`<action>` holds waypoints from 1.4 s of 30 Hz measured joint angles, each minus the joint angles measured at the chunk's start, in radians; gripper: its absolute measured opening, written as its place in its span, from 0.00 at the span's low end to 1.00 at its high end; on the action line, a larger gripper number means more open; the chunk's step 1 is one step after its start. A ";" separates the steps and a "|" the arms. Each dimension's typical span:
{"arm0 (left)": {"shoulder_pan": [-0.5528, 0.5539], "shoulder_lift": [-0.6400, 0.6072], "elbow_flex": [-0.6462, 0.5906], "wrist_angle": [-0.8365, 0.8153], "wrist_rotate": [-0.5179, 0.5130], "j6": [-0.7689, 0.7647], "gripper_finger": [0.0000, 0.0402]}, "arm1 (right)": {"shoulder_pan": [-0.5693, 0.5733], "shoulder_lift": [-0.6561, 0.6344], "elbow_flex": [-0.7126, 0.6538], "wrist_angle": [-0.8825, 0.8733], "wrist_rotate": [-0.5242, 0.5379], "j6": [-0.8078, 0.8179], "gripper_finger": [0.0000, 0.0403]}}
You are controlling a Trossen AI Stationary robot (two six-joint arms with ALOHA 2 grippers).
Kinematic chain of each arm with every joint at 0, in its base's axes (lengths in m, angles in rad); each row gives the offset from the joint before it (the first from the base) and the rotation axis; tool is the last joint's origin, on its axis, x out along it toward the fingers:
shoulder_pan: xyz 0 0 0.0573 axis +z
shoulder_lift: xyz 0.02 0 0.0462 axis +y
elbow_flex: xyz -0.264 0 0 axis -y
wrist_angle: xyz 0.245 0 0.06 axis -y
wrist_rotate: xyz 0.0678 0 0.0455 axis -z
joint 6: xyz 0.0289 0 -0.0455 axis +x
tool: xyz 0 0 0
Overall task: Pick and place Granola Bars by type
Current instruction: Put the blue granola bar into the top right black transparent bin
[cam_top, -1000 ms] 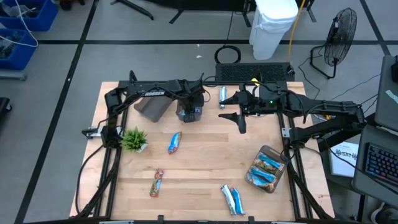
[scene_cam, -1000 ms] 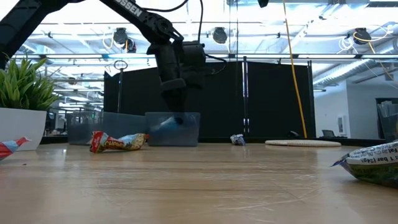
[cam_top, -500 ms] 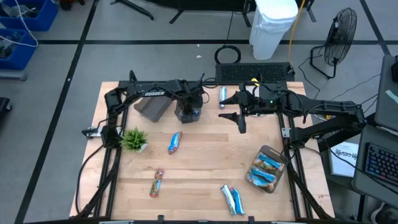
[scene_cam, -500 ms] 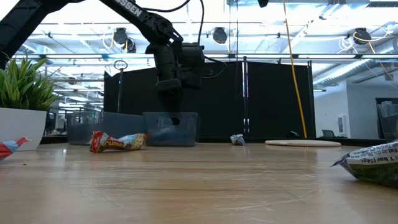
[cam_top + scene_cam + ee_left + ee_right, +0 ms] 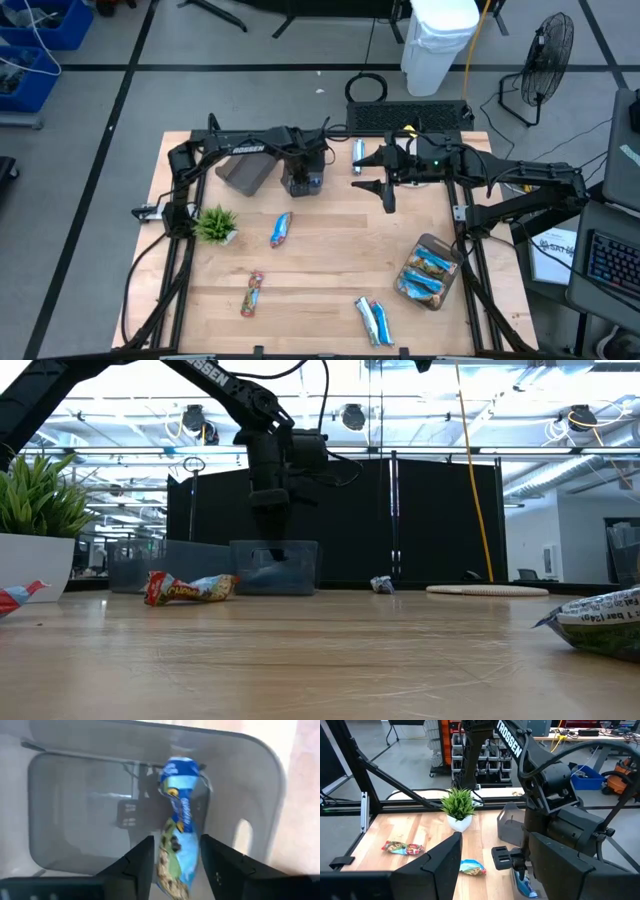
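In the high view the left arm reaches across the upper middle of the frame, its left gripper (image 5: 303,180) pointing down into a grey bin (image 5: 314,185). In the left wrist view its fingers (image 5: 139,865) stand apart with a blue bar (image 5: 179,850) between them in the bin; whether they touch it I cannot tell. The right gripper (image 5: 383,175) hovers right of the bin, jaws apart and empty. Other bars lie at centre (image 5: 281,229), lower left (image 5: 251,294) and lower middle (image 5: 374,320).

Glossy-wrapped granola bar (image 5: 179,847), translucent plastic bin (image 5: 260,795)
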 joint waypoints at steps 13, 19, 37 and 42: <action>0.022 -0.001 0.215 -0.151 0.002 0.003 0.71 | 0.000 0.000 0.000 -0.001 0.000 -0.013 0.56; 0.038 -0.002 0.324 -0.270 0.003 -0.042 0.79 | 0.000 0.000 0.000 -0.001 -0.002 -0.013 0.56; 0.088 -0.150 0.750 -0.307 0.114 -0.181 0.78 | -0.031 0.000 0.000 0.068 0.043 0.074 0.56; 0.099 -0.290 0.750 -0.231 0.117 -0.227 0.79 | -0.103 0.001 0.036 0.068 0.027 0.077 0.56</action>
